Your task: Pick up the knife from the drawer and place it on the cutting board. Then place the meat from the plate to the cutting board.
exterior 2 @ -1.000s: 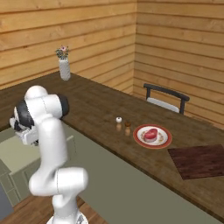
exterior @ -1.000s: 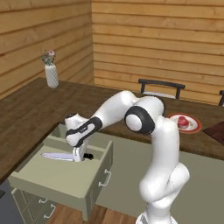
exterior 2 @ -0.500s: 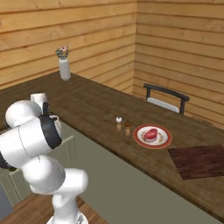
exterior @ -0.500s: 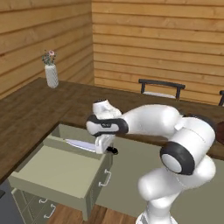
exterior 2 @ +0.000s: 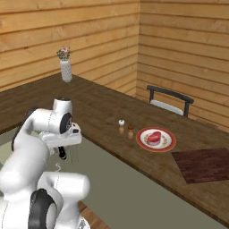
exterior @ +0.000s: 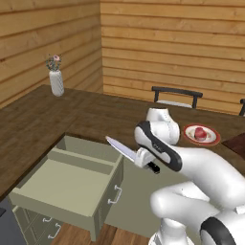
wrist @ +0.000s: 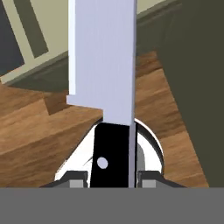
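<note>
The tool [exterior: 145, 159] pinches the knife [exterior: 125, 151] by its black handle. The knife hangs in the air by the open drawer's [exterior: 72, 182] right side.

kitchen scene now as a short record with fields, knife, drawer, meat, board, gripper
knife: small kitchen knife with pale lavender blade and black handle, lifted clear of the drawer, blade pointing up and left in the left base view
gripper: gripper shut on the knife handle
drawer: wide sage-green box drawer, pulled open
meat: rounded red-pink lump lying on the round plate with orange-red rim
cutting board: flat dark reddish-brown wooden board on the counter, right of the plate in the right base view, nothing on it
</note>
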Available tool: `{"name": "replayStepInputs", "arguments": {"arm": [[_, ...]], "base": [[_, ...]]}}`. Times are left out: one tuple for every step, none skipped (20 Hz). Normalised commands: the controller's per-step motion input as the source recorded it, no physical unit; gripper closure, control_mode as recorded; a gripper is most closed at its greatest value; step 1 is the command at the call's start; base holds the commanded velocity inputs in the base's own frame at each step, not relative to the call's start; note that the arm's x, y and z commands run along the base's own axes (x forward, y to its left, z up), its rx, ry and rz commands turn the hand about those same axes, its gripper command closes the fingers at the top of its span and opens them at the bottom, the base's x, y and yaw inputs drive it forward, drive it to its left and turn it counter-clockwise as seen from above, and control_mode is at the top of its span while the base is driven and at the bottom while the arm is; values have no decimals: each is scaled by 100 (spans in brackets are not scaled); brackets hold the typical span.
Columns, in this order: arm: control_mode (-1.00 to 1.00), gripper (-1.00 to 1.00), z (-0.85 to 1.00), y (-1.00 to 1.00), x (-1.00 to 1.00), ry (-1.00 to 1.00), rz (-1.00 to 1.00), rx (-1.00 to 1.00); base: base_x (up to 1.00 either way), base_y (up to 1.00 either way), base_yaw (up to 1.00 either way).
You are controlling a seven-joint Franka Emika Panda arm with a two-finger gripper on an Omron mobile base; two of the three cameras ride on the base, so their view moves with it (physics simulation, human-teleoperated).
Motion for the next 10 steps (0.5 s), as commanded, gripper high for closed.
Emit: {"name": "replayStepInputs", "arguments": {"arm": [[-100,100,0,-100,0,8,-46,0],[-100,100,0,-100,0,9,-48,0],[-100,100,0,-100,0,12,-50,0],[-100,100,0,-100,6,12,-51,0],[-100,100,0,-100,8,12,-51,0],[-100,100,0,-100,8,12,-52,0],[-100,100,0,-100,11,11,-52,0],[-100,100,0,-100,16,10,-52,0],[-100,100,12,-100,21,8,-52,0],[-100,100,19,-100,24,8,-52,0]], "base": [[0,0,0],[0,0,0],[0,0,0],[0,0,0],[0,0,0],[0,0,0],[0,0,0],[0,0,0],[0,0,0],[0,0,0]]}}
